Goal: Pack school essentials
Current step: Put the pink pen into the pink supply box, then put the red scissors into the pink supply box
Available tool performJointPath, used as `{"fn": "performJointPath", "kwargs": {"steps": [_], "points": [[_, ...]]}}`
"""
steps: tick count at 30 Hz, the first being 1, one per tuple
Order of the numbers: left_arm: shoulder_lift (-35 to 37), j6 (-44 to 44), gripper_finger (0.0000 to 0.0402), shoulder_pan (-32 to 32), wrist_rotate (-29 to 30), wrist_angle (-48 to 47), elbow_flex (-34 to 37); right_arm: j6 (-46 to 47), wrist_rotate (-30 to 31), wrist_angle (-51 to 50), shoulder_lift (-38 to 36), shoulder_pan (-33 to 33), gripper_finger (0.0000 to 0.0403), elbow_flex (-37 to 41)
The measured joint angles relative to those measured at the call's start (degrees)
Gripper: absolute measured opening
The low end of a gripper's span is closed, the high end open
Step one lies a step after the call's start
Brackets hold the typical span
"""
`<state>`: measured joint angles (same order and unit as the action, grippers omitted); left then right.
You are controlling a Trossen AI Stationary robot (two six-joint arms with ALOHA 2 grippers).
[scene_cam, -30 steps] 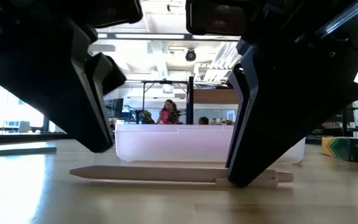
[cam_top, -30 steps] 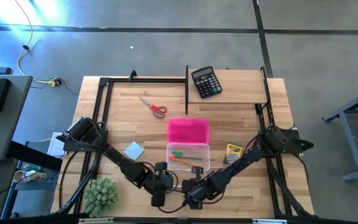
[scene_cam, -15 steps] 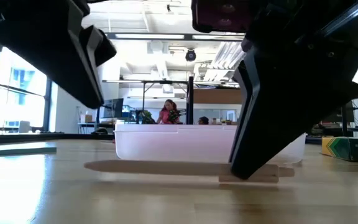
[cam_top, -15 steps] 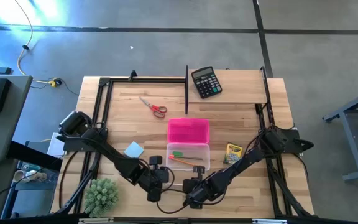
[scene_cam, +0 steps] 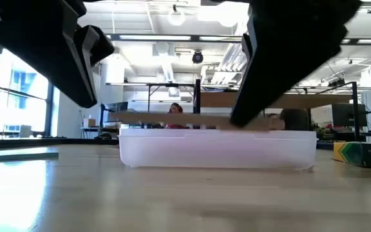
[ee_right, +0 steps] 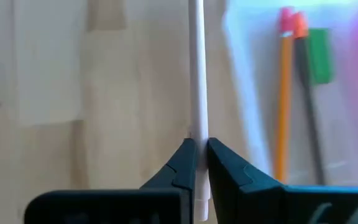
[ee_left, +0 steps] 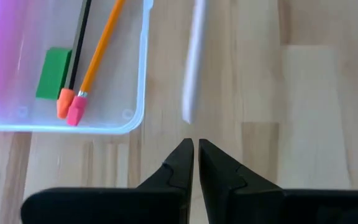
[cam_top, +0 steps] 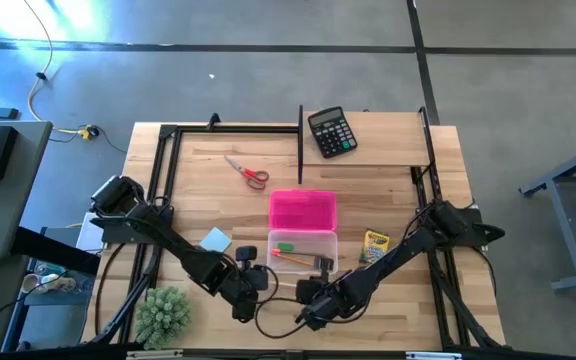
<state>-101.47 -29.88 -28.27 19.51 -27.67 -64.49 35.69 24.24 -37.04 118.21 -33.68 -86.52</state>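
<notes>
Holding a pale thin pen (ee_right: 196, 74), right gripper (ee_right: 196, 163) is clamped beside the clear plastic case (cam_top: 303, 251). Two pencils and the small green eraser (ee_left: 53, 73) are in; red-handled scissors (cam_top: 247, 172), crayon box (cam_top: 374, 245), notepad (cam_top: 215, 241) wait. Left gripper (ee_left: 195, 163) is closed, empty.

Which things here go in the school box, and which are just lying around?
For packing: white pen in the right gripper, scissors, crayon box, blue notepad; already in the clear case: green eraser, two pencils.
Lying about: calculator, green plant.
</notes>
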Motion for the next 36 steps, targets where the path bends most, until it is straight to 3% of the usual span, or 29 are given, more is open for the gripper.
{"fn": "performJointPath", "kwargs": {"steps": [11,25,36], "points": [[3.4,-0.1,0.0009,0.6,0.7,-3.6,0.0,-2.7,1.9,-12.8,-5.0,5.2,0.0016,-0.1],[8.4,0.1,0.0004,3.8,3.5,-6.0,0.0,-9.4,-13.6,-15.2,-4.9,12.6,0.0022,0.5],[8.9,0.0,0.0039,6.2,3.5,-8.4,0.0,-13.3,-14.8,-17.5,-5.5,15.9,0.0141,0.5]]}}
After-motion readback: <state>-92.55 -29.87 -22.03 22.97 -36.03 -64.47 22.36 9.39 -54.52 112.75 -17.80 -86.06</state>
